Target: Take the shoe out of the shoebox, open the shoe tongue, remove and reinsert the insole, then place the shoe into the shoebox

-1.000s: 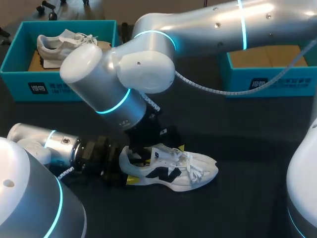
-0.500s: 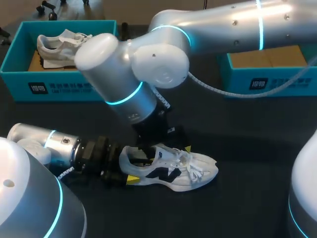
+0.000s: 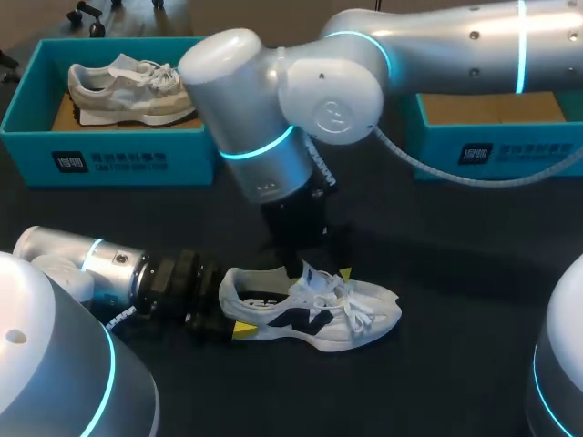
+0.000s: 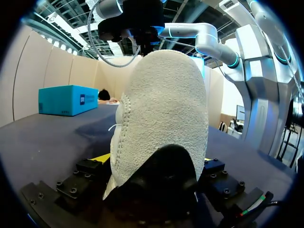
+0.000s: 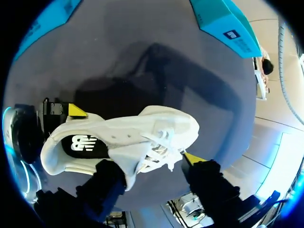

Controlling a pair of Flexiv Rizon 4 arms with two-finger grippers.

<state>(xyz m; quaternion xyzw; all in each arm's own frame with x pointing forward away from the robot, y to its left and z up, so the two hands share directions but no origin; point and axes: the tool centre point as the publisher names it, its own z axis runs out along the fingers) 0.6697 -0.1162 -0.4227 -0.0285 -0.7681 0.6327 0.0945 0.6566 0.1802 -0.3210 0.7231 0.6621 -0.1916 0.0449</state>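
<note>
Shoe (image 3: 321,319) on tabletop (image 3: 446,273), outside shoebox (image 3: 109,162), toe toward right side. Left arm low, lying level along tabletop. Left end effector (image 4: 154,160) clamped on heel, one finger on each side. Right arm reaches across, wrist pointing down over laces. Right end effector (image 5: 156,166) partly open, gripping nothing. Tongue may brush one finger; unclear.

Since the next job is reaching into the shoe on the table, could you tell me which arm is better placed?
Right, I'd say. The right gripper hangs open just above the tongue of the shoe, free to dip in; the left gripper is shut on the heel, and releasing would probably unsteady it.
</note>
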